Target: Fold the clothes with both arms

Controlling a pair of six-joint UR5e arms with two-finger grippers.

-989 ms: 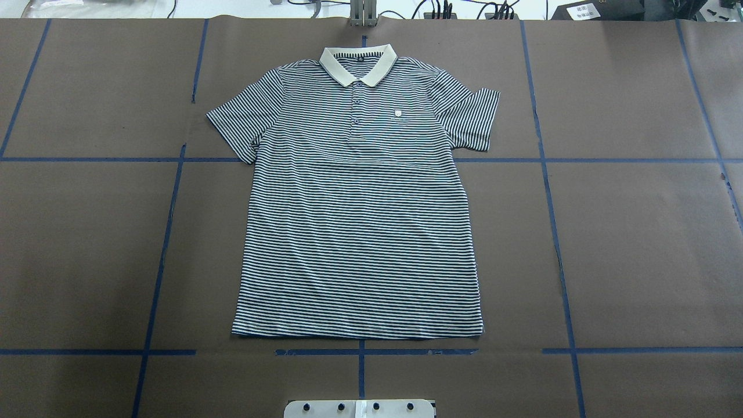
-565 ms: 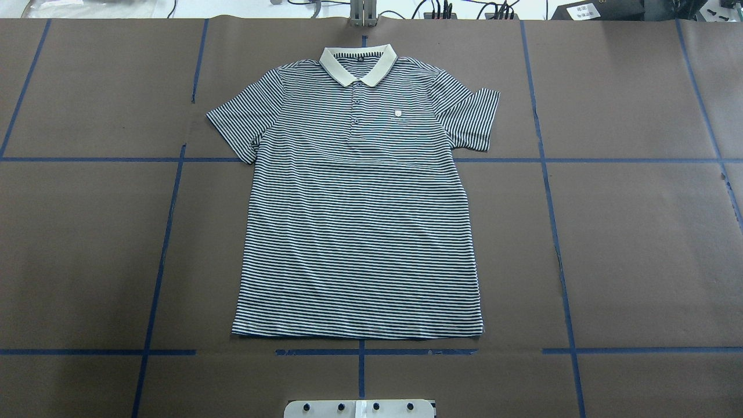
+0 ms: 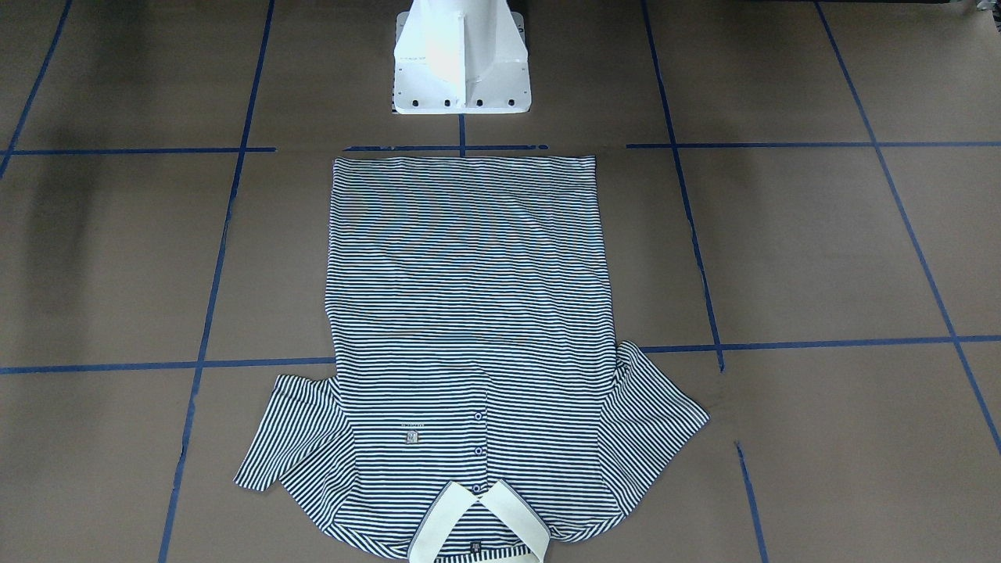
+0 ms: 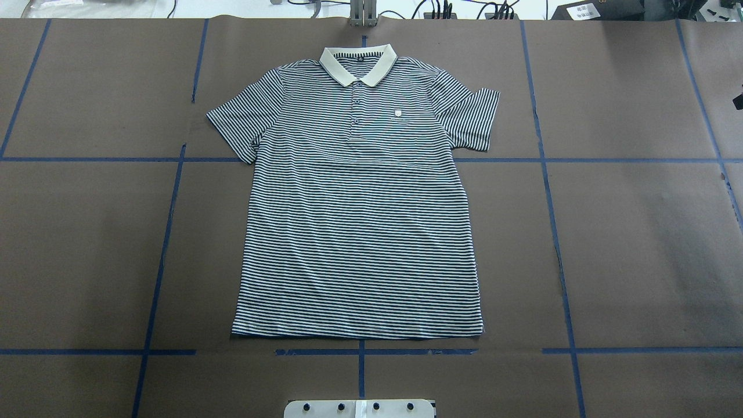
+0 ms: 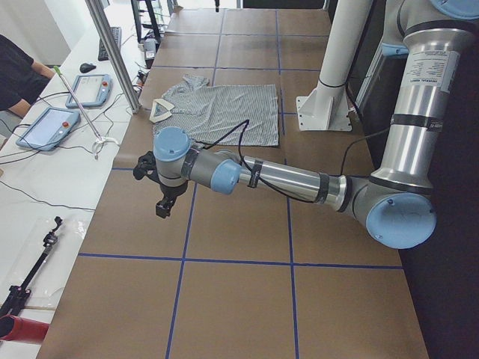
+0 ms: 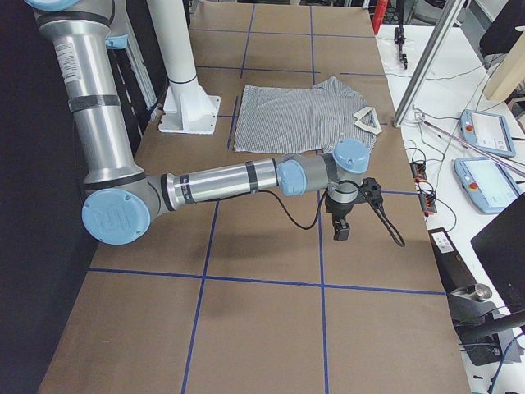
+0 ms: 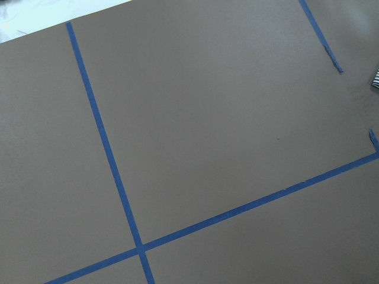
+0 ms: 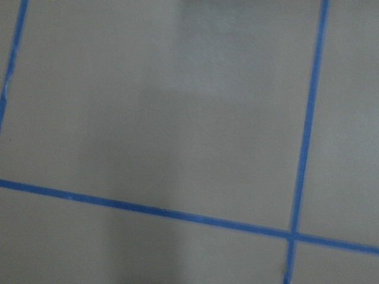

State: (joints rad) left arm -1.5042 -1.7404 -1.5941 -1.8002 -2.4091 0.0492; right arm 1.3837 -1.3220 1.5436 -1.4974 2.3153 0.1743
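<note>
The striped polo shirt lies flat and face up on the brown table, collar at the far edge and both sleeves spread; it also shows in the front view. In the exterior left view my left gripper hangs above bare table, well off the shirt. In the exterior right view my right gripper hangs above bare table beside the shirt. Neither touches the shirt. I cannot tell whether either gripper is open or shut. A sliver of striped cloth shows at the left wrist view's edge.
Blue tape lines grid the brown table cover. The white pedestal base stands just in front of the shirt's hem. Tablets and cables lie on the white bench past the table's far edge. A metal post stands near the collar.
The shirt has not moved. A small dark shape has come in at the overhead view's right edge.
</note>
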